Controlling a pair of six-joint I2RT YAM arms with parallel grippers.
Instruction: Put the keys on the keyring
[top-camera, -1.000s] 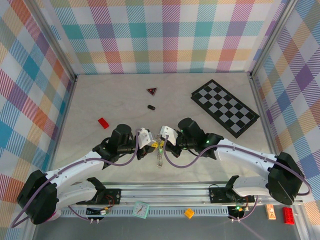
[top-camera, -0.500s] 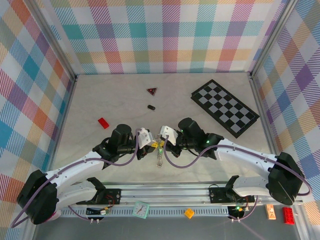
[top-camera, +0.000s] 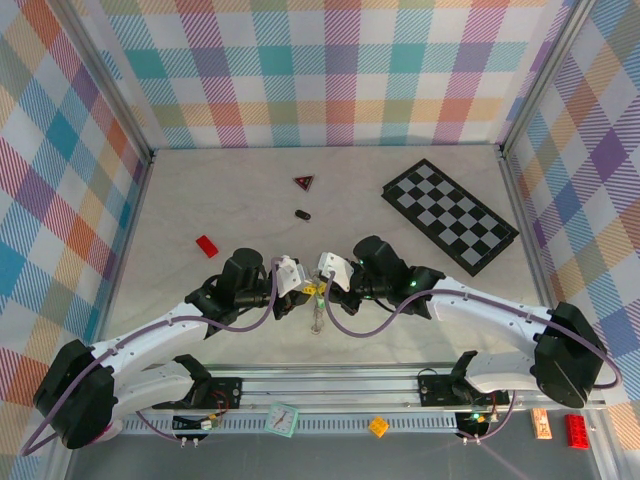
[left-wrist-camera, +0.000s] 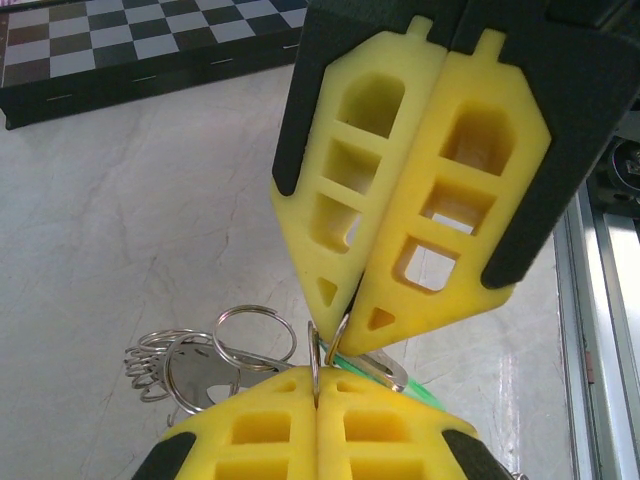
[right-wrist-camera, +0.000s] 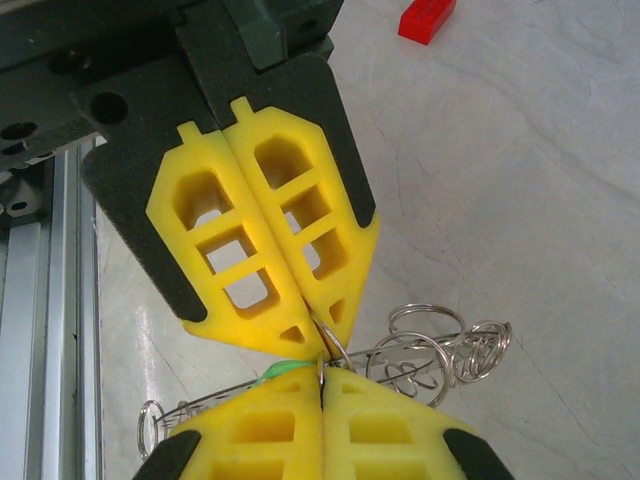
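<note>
My left pincer (left-wrist-camera: 317, 388) and right pincer (left-wrist-camera: 343, 335) are clamped, tips meeting, on the thin keyring (left-wrist-camera: 318, 352), well apart from the chequered board (top-camera: 450, 215), towards my bases. The keys (left-wrist-camera: 195, 378) dangle beside it. I judge the metal light, slick and limp, so it is best pinched on bare wire.

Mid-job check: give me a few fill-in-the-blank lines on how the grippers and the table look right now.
The left gripper and the right gripper are both ____ on the keyring. The chequered board lies on the ____ arm's side of the table. The small brick on the table's left side is ____.
Missing words: shut; right; red.
</note>
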